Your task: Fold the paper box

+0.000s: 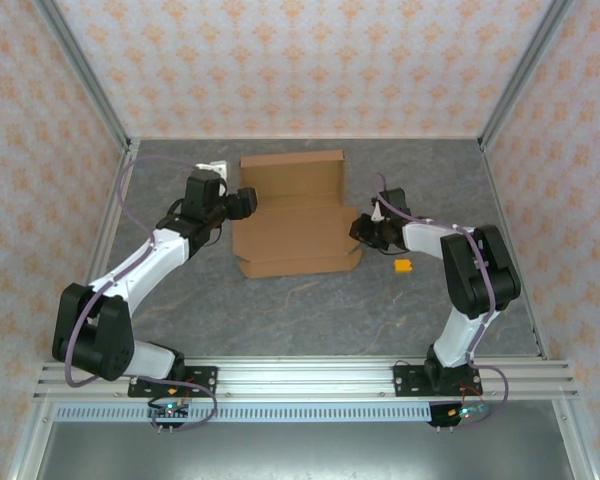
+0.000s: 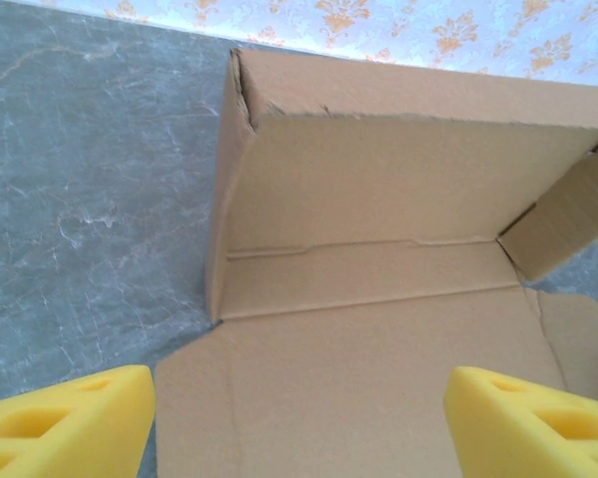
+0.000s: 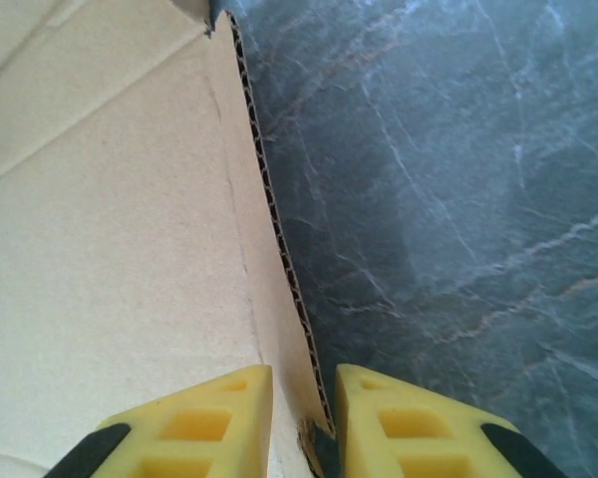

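Centrally, box (image 1: 292, 225) is lying part-folded; right gripper (image 3: 304, 398) is closing around its edge; left gripper (image 2: 299, 398) is hovering, jaws spread.

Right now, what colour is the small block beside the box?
Orange block; top view shows it best.

White arms (image 1: 145, 255) with black joints, purple cables (image 1: 70, 368), yellow gripper fingers (image 3: 209, 423)

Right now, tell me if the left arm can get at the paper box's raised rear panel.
Probably yes: the left tool is open and faces the paper box's raised rear panel, with only flat cardboard between them.
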You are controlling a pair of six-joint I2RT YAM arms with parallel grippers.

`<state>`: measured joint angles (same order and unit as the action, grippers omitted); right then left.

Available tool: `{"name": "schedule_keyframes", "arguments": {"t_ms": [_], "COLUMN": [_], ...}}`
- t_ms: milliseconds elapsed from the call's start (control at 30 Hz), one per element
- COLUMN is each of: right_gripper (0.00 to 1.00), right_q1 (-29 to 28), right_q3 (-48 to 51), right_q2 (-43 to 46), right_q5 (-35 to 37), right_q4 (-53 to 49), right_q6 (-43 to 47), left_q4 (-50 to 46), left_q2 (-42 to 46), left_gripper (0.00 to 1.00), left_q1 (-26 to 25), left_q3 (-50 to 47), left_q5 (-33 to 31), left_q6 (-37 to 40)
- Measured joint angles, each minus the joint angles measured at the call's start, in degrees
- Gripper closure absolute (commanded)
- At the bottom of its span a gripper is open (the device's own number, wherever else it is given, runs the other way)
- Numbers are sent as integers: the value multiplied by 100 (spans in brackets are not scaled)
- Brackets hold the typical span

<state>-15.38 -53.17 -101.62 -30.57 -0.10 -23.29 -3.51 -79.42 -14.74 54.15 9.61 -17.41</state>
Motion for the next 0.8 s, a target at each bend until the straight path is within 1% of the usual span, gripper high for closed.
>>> {"name": "schedule_keyframes", "arguments": {"t_ms": [100, 200, 300, 400, 533, 667, 800], "right_gripper": [90, 91, 93, 94, 94, 93, 92], "right_q1": [0, -2, 0, 7, 50, 96, 107], "right_q3": [107, 236, 238, 216, 175, 155, 155], "right_q2": [35, 173, 334, 457, 553, 715, 901], "right_q5": [-125, -260, -407, -610, -857, -1010, -1123], "right_q4": [291, 422, 428, 426, 400, 348, 391], "right_q6": [-393, -817, -1128, -1447, -1803, -2087, -2583], "left_q4": [-9, -61, -337, -529, -645, -920, -1211], "left_q2": [70, 131, 190, 234, 428, 605, 649], "left_gripper": [25, 26, 27, 28, 28, 28, 29], "left_q1": [-81, -247, -505, -826, -1237, -1366, -1366], "left_q3": [-50, -48, 22, 111, 111, 291, 667], "left_q5": [111, 192, 192, 190, 157, 20, -267], "left_q6": [-240, -358, -310, -81, 496, 1073, 1143]}}
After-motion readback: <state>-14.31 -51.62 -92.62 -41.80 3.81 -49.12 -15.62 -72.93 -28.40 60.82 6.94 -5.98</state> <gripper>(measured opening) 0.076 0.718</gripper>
